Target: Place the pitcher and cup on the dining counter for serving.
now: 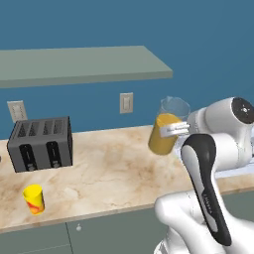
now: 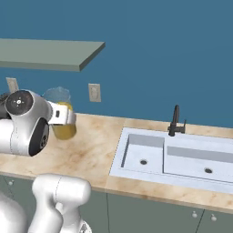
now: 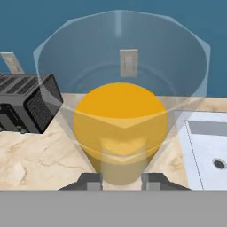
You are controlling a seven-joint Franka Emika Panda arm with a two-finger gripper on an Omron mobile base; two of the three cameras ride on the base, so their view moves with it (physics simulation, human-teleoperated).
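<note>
Your tool (image 3: 120, 179) is clamped on the pitcher (image 1: 166, 130) — in the hand view its two fingertips (image 3: 91, 180) sit either side of the lower body, with the orange liquid straight ahead between them. In the left base view the pitcher hangs clear above the desk (image 1: 114, 171), its long axis tipped a little off upright, open rim up. Outward from the tool, the toaster (image 1: 41, 144) stands well off to its left, the sink (image 2: 182, 154) off to its right. The cup (image 1: 33, 199) sits far to the tool's left, near the front edge of this desk, well apart from the pitcher. This desk carries toaster and sink, so I judge it isn't the dining counter — you'll have to carry the pitcher away, kept level.
</note>
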